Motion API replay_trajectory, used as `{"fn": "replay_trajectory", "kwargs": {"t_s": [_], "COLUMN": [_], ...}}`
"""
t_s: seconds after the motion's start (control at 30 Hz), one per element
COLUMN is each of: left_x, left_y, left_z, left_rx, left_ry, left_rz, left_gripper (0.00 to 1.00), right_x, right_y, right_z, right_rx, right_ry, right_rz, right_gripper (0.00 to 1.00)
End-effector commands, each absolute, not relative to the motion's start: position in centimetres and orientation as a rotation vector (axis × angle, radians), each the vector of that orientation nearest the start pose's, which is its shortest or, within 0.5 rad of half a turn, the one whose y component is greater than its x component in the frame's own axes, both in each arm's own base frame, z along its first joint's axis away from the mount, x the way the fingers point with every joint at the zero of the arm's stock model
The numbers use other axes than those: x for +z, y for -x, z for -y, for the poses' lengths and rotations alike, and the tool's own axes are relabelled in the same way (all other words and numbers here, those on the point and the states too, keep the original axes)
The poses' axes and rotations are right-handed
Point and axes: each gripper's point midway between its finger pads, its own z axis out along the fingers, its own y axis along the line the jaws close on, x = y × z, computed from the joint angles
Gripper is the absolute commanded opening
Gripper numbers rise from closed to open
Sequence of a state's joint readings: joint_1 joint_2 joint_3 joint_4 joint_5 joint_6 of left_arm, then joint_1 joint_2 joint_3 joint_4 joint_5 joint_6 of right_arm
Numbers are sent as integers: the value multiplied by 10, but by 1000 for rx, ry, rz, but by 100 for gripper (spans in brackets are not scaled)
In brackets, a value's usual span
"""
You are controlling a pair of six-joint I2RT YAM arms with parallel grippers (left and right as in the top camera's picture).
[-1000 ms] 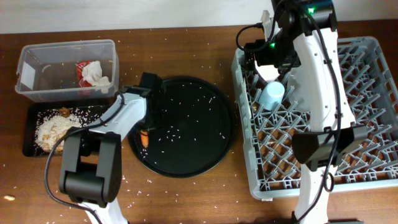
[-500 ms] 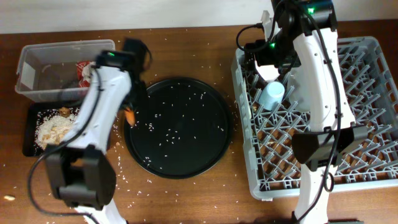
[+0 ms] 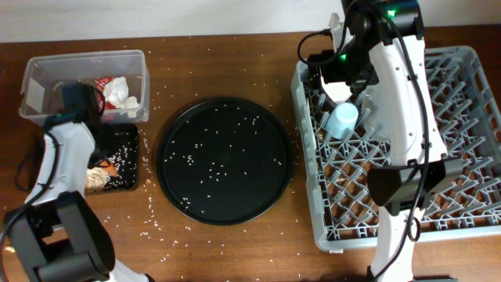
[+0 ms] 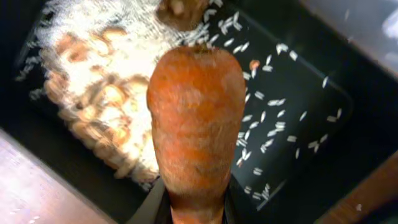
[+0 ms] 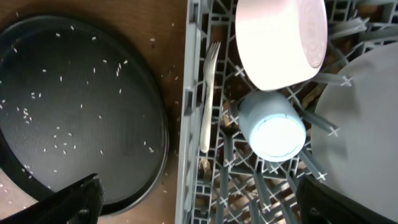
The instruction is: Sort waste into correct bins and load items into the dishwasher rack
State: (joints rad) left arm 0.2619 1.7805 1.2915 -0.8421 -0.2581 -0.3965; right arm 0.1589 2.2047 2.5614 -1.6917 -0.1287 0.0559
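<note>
The left fingers [image 4: 149,208] are closed on the near end of the orange carrot [image 4: 196,124]. Its long axis points away from them, up the frame. Below it lies the shallow black tray [image 4: 298,118] with rice grains [image 4: 93,93]. The left arm [image 3: 63,153] bends at the overhead's left edge. The right fingers [image 5: 74,199] are wide apart and empty over the rack [image 5: 193,93].

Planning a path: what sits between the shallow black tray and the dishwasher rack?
The overhead view shows the large round black tray, sprinkled with rice grains, between them.
</note>
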Motion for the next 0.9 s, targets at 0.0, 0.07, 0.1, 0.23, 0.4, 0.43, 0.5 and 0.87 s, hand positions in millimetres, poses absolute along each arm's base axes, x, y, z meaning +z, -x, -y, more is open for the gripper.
{"fn": "replay_trajectory", "kwargs": {"t_s": [0.0, 0.07, 0.1, 0.23, 0.4, 0.43, 0.5, 0.87], "left_x": [56, 46, 44, 37, 111, 149, 213, 269], "left_y": [-353, -354, -355, -352, -364, -369, -381, -373], "left_z": [-139, -139, -139, -136, -138, -134, -129, -124], "left_rx": [326, 322, 320, 301, 275, 221, 135, 99], "left_ry": [953, 949, 948, 961, 948, 931, 883, 842], "left_rz": [-2665, -2641, -2634, -2633, -2581, -2535, -2396, -2257], "left_gripper": [10, 12, 15, 53, 59, 60, 68, 99], "right_x": [233, 233, 233, 233, 248, 270, 318, 422], "right_y": [-431, -431, -431, -431, -429, -425, -413, -340], "right_z": [-92, -92, -92, -91, -91, -90, -83, -83], "right_rx": [217, 216, 216, 214, 214, 218, 186, 286], "right_ry": [175, 175, 175, 175, 176, 178, 171, 201], "right_rz": [-2906, -2906, -2907, -2906, -2864, -2804, -2670, -2385], "right_gripper": [98, 97, 98, 97, 84, 80, 86, 98]}}
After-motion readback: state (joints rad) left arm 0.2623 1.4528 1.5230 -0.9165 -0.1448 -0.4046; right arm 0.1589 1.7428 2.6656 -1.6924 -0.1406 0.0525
